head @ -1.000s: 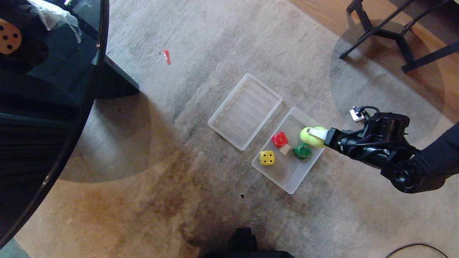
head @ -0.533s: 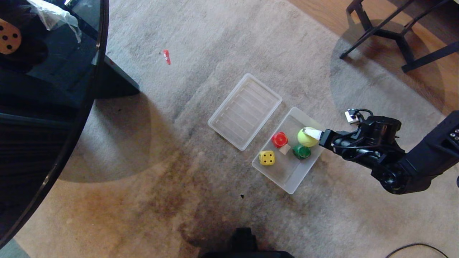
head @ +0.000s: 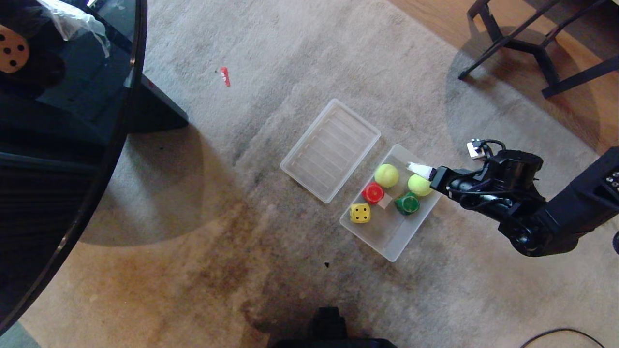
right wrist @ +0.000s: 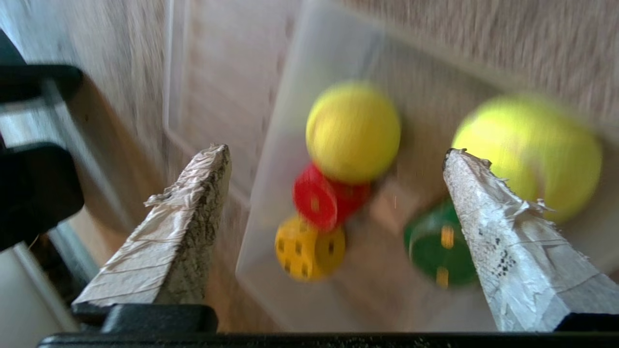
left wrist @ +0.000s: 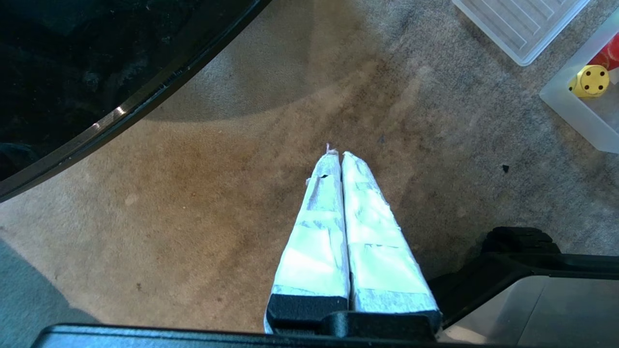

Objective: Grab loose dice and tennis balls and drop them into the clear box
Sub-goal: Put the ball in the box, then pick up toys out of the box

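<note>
My right gripper [head: 420, 170] hangs over the clear box [head: 387, 241] at its 3 o'clock edge, fingers spread wide and holding nothing. Two tennis balls in the box: one [head: 387, 175] at the 12 o'clock end, the other [head: 420, 185] hard against the 3 o'clock wall, right under my fingertips. Red die [head: 373, 192], green die [head: 407, 203], yellow die [head: 360, 213] and a pale beige die [head: 385, 201] between red and green all sit inside. Ribbed lid [head: 330, 149] lies on the carpet at the box's 10 o'clock, just beside it. Left gripper [left wrist: 337, 166] parked high over bare carpet, fingers pressed together. Risks as I judge them: the wall-side ball looks blurred in the wrist view, perhaps not settled, and could bounce or roll over the shallow rim; a lower finger could clip it or snag the rim and drag the box on pull-back.
</note>
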Tool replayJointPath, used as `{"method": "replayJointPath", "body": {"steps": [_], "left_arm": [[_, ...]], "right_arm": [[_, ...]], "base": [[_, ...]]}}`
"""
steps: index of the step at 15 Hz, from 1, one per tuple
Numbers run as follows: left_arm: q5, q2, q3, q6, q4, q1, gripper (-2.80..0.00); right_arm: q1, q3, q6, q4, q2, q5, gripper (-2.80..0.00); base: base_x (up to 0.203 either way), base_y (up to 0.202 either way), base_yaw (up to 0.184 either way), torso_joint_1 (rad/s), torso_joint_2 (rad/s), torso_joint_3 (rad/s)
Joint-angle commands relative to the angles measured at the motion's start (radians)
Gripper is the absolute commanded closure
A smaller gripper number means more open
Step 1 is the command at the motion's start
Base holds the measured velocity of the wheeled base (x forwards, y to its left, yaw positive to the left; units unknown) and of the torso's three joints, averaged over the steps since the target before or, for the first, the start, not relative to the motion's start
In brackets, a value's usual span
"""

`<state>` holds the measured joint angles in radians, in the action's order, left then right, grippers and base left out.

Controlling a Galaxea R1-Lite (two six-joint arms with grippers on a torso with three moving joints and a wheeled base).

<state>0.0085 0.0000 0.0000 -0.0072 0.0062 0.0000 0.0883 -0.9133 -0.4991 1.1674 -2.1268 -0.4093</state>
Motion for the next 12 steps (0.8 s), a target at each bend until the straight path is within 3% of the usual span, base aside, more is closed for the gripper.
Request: {"method": "replayJointPath", "body": {"steps": [1,5,6,9,12], "left_arm": [[0.001,0.0,0.0,0.0,0.0,0.0,0.0],[0.001,0.0,0.0,0.0,0.0,0.0,0.0],[0.001,0.0,0.0,0.0,0.002,0.0,0.0],[0.001,0.0,0.0,0.0,0.0,0.0,0.0],[0.001,0.0,0.0,0.0,0.0,0.0,0.0]], "right_arm": [[-0.003,0.043,-0.002,-0.003,0.085,-0.009,-2.8],[-0.018,0.088,0.002,-0.061,0.125,-0.026,-2.8],[-0.033,0.12,0.009,-0.138,0.176,-0.033,0.0],[-0.077,0.231,0.044,-0.379,0.521,-0.053,0.0],[-0.111,0.383,0.15,-0.682,0.968,-0.054,0.0]], "base": [[0.0,0.0,0.0,0.0,0.0,0.0],[0.0,0.0,0.0,0.0,0.0,0.0],[0.0,0.0,0.0,0.0,0.0,0.0],[0.0,0.0,0.0,0.0,0.0,0.0],[0.0,0.0,0.0,0.0,0.0,0.0]]}}
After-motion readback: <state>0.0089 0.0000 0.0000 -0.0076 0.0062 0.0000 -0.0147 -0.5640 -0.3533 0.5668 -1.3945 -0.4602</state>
